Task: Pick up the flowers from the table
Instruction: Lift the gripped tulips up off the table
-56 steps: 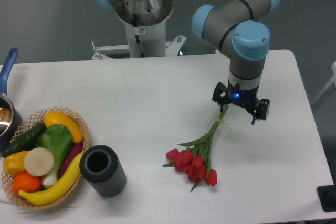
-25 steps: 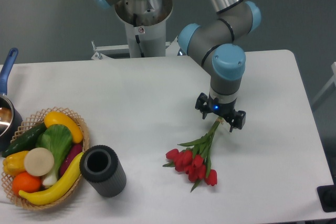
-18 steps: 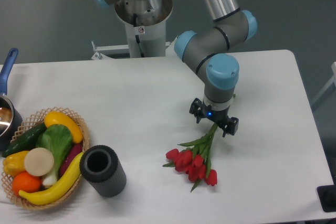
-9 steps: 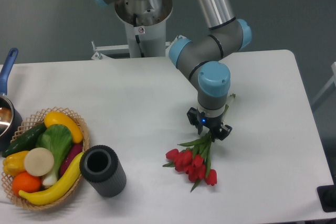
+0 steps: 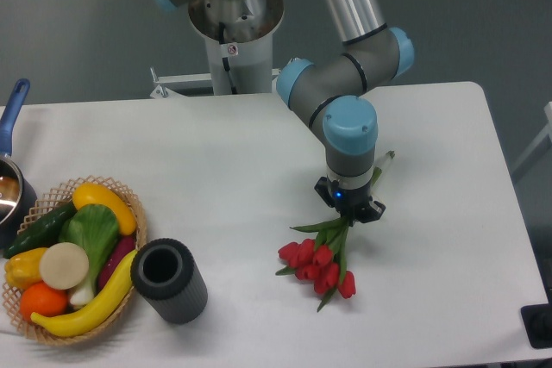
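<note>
The flowers (image 5: 322, 258) are being lifted off the white tabletop (image 5: 233, 170), right of centre and toward the near edge: a small bunch of red tulips with their closed buds pointing toward the camera and thin green stems running up and to the right, the cut ends showing beyond the wrist near its far side. They look light and limp. The stems would likely bend under their own weight, and the buds and narrow leaves look easy to crush or shed, so the sensible place to take hold is the bundled stems, above the leaves, where the bunch is narrowest and all strands can be caught at once; a gentle squeeze should be enough, though smooth stems could slide out of a loose grip.

The gripper (image 5: 349, 210) sits right over that stretch of stem, low at the tabletop, with the stems held between its fingers. The jaws are already pinching the stems.

Well apart to the left stand a dark cylindrical cup (image 5: 168, 280) and a wicker basket (image 5: 129, 206) of vegetables and fruit, with a blue-handled pot (image 5: 10, 180) at the left edge.
</note>
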### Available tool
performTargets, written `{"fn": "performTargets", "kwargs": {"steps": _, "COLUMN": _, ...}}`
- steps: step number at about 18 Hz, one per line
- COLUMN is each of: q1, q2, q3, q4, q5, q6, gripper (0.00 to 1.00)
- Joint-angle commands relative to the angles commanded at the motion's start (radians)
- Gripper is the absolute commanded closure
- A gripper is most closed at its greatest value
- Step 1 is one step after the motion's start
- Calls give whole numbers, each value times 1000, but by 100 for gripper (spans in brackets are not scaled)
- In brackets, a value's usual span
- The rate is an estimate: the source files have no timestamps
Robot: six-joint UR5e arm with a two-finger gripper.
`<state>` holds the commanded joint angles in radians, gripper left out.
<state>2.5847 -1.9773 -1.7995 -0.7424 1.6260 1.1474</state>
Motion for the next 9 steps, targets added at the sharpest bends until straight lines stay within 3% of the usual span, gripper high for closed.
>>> {"fn": "performTargets", "kwargs": {"steps": 4, "q1": 43, "q2": 29, "q3": 32, "q4": -47, "q5": -6, "q6": 5, "gripper": 100}}
{"fn": "performTargets", "kwargs": {"steps": 9, "q1": 43, "q2": 19, "q3": 204, "q4": -288, "q5": -21, "q6": 8, "gripper": 100}}
